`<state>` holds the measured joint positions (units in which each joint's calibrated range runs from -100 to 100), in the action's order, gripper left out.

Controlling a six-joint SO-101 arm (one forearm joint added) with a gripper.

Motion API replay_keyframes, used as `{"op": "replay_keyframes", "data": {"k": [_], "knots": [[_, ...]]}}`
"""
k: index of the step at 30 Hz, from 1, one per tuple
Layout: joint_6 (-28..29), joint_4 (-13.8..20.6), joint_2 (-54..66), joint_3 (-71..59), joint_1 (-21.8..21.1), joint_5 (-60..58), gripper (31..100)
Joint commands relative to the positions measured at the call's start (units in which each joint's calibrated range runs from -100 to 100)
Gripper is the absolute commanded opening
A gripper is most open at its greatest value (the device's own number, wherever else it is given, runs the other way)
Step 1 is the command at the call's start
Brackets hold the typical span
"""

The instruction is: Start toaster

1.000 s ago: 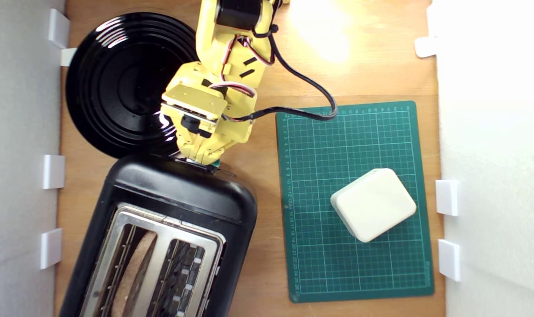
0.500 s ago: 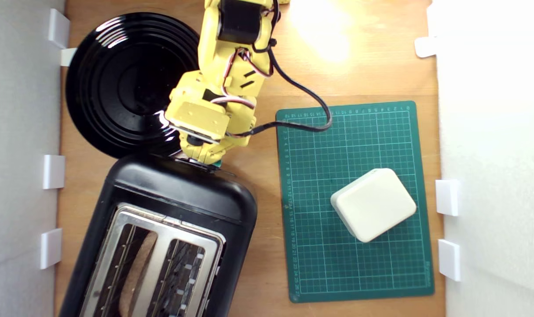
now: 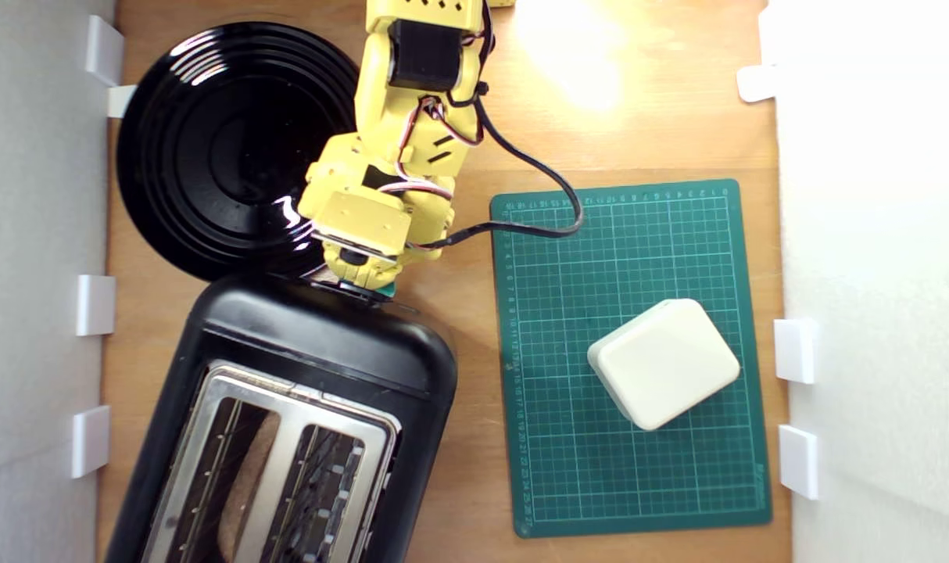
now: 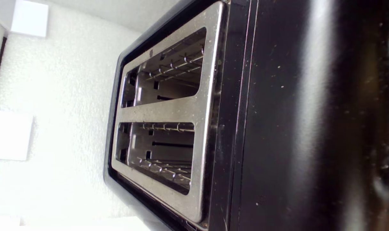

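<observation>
The toaster point(image 3: 310, 344) is glossy black with a silver slot plate point(image 3: 287, 399) and lies at the lower part of the exterior view's left. A brown slice point(image 3: 236, 516) sits low inside its slot on the exterior view's left. My yellow gripper point(image 3: 363, 275) points down at the toaster's far end, right over the small teal lever knob point(image 3: 384, 292). The wrist body hides its fingers, so open or shut does not show. The wrist view shows the toaster's black side point(image 4: 293, 112) and its two slots point(image 4: 169, 112), with no fingers visible.
A round black plate point(image 3: 209, 141) lies just beyond the toaster, beside my arm. A green cutting mat point(image 3: 678, 485) on the exterior view's right carries a white rounded box point(image 3: 662, 363). My arm's black cable point(image 3: 537, 227) loops over the mat's corner. White walls with brackets point(image 3: 95, 305) line both sides.
My wrist has lowered and tipped at the toaster's end. The brown slice has sunk deeper into its slot.
</observation>
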<state>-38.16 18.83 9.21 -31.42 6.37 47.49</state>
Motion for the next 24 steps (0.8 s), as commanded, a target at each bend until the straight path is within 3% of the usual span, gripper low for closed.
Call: {"op": "replay_keyframes", "data": {"k": [1,13,24], "knots": [[-0.24,0.03,-1.72,-7.79,1.25,-5.39,31.5],[-0.08,0.12,-3.22,-19.79,1.80,-15.50,31.4],[0.23,0.22,-8.71,-20.42,2.44,-19.61,31.4]]}}
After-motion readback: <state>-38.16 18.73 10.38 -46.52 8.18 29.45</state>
